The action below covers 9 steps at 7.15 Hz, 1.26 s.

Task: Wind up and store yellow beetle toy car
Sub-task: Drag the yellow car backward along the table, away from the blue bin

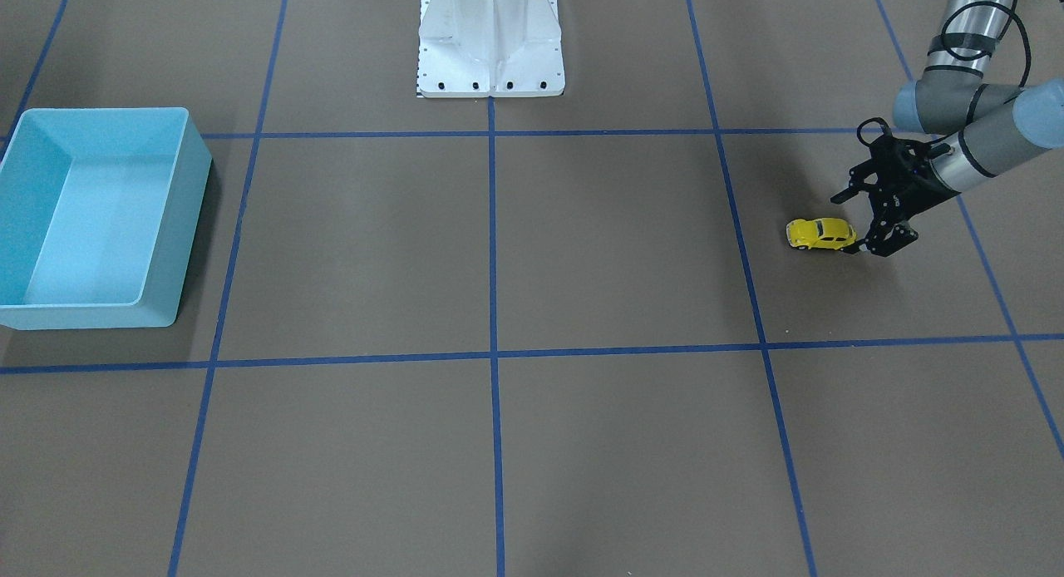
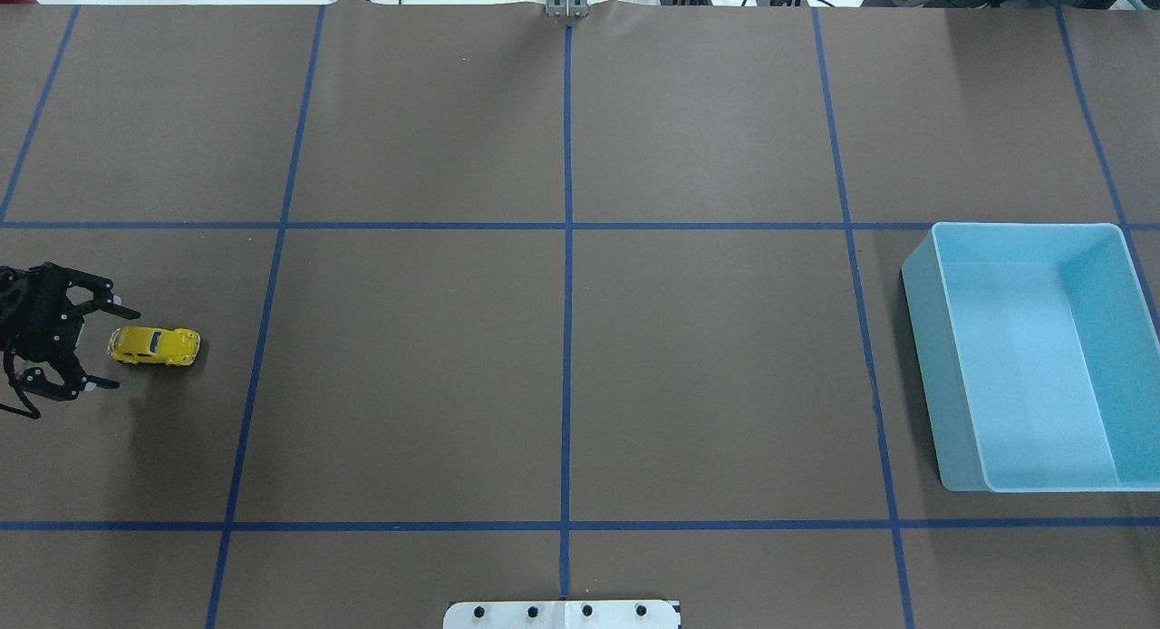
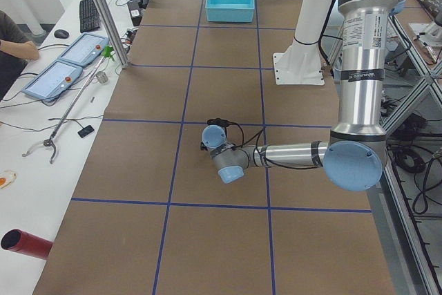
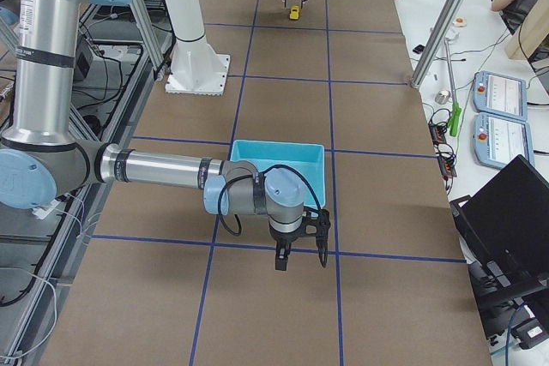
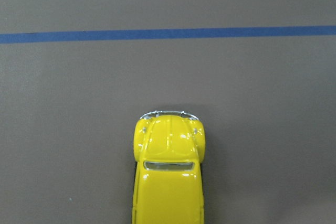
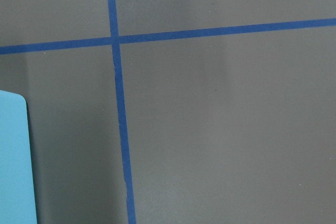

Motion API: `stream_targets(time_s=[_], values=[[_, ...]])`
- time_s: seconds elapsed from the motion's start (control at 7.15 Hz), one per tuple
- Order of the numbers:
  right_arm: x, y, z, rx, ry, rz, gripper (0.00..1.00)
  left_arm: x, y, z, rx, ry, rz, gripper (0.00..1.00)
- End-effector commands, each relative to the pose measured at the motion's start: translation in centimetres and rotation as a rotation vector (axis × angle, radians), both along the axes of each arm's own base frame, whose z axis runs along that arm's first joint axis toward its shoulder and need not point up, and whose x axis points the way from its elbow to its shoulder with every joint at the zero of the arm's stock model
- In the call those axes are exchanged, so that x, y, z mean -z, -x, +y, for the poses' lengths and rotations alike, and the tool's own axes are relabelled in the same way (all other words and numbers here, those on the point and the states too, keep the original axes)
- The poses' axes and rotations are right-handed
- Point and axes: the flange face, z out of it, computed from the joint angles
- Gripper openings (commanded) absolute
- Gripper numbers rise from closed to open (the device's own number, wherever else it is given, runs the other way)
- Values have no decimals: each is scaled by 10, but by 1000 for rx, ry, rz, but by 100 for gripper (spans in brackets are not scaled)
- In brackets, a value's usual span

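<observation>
Now my left hand [image 2: 114, 348] is wide open, empty, straddling one end of the glossy yellow beetle toy car [image 2: 156, 345] on the brown desk [image 2: 453, 384], well apart from the light blue plastic bin [image 2: 920, 357], aligned to grip it for winding.

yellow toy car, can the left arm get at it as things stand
Probably yes. The left gripper is open right at one end of the yellow toy car, with a finger to either side, and that end shows between them.
</observation>
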Motion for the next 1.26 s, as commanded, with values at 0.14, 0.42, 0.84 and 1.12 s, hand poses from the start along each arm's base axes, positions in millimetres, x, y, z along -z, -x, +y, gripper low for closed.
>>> stream_targets(time_s=[0.14, 0.42, 0.84, 1.12], values=[[-1, 0, 1, -1, 3, 0, 100, 2, 7, -6, 25, 14, 1, 99], [-1, 0, 1, -1, 2, 0, 100, 13, 11, -14, 70, 64, 14, 99], [-1, 0, 1, -1, 2, -2, 100, 22, 12, -17, 69, 54, 26, 99], [0, 0, 1, -1, 0, -2, 100, 28, 5, -17, 64, 57, 18, 99]])
